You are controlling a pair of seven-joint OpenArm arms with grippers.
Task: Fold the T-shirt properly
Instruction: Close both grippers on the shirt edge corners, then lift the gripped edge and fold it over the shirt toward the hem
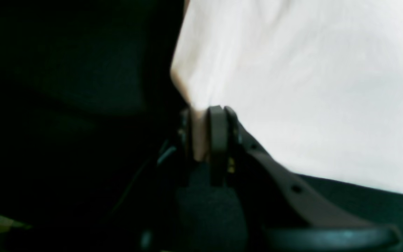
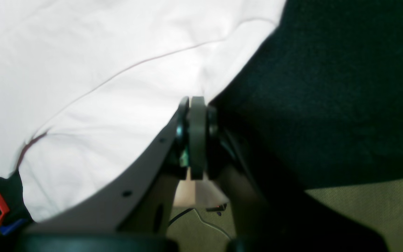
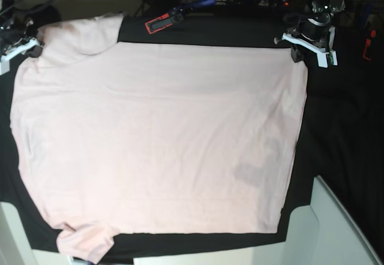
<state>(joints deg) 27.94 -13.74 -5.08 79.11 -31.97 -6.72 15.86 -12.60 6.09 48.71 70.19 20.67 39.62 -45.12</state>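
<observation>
— Shirt position first: where does the T-shirt [image 3: 156, 139] lie?

— Spread flat on the black-covered table [image 3: 342, 133], plain pale pink side up, its long axis running left to right in the base view, sleeves toward that view's left.

— And the arms?

— Each sits at a far corner. The left gripper [image 1: 205, 134] is closing on the shirt's edge, with cloth showing between its jaws. The right gripper [image 2: 194, 140] is pinched shut at the opposite far corner.

— So the cloth lies which way?

— Toward the camera from both, so I'd judge the fold comes forward.
</observation>
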